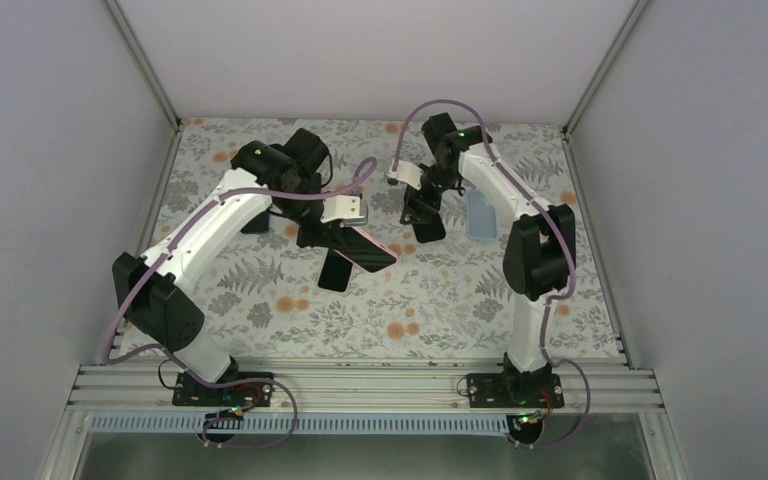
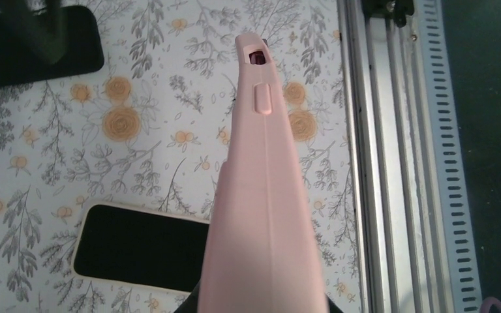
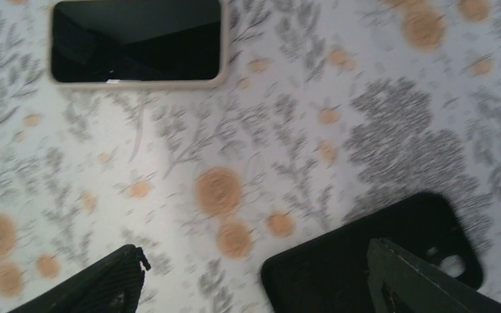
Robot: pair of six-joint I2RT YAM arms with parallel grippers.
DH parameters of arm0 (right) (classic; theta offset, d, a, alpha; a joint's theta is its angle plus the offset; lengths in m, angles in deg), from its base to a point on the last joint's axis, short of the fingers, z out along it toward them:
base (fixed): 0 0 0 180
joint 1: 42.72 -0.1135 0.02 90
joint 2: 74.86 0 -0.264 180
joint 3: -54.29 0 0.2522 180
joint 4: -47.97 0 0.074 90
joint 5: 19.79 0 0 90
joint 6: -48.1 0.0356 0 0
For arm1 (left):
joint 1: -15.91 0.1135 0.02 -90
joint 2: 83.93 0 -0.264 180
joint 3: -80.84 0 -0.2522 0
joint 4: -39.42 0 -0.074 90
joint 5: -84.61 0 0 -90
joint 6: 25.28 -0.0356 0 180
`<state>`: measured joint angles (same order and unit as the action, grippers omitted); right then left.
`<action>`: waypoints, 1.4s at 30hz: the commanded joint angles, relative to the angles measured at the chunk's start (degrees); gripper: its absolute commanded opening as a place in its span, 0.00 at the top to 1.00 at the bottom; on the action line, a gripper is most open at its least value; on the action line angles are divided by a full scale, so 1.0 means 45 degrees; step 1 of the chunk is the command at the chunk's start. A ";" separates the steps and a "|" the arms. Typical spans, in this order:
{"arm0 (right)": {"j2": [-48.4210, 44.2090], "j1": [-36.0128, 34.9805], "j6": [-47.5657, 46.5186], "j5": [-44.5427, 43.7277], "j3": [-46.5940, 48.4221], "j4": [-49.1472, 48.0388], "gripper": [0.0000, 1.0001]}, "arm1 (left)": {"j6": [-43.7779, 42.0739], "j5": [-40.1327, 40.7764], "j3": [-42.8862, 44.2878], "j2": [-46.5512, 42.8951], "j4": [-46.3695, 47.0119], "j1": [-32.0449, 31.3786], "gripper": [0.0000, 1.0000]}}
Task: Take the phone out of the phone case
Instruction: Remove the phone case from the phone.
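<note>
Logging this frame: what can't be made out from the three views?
- The back of the pink phone case: the left wrist view shows only its side edge, and the top view shows the dark screen side.
- Grip of the left end effector: hidden beneath that case in the left wrist view.
- The black case: right wrist view blurred, cut off by the bottom edge.
- A dark item: mostly under the left arm, top view.
</note>
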<state>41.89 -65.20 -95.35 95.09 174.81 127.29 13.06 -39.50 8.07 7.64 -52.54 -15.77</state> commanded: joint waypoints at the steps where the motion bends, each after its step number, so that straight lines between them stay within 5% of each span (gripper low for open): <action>1: -0.2305 -0.0301 -0.0221 0.0811 -0.2127 0.0405 0.16 | 0.0214 0.0158 0.0417 0.0293 0.0650 0.0370 0.98; 10: -0.4349 -0.1491 0.0862 0.0830 -0.4892 -0.1011 0.16 | 0.0375 -0.0070 0.0678 0.0658 0.1021 0.0400 0.98; 42: -0.3805 -0.1254 0.0704 0.0955 -0.4489 -0.1482 0.19 | -0.0060 -0.0428 0.0754 0.0562 0.0373 0.0419 0.98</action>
<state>24.53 -71.41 -91.78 98.07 152.91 121.76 14.35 -37.14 10.19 11.38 -49.94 -13.76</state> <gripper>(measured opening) 0.810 0.110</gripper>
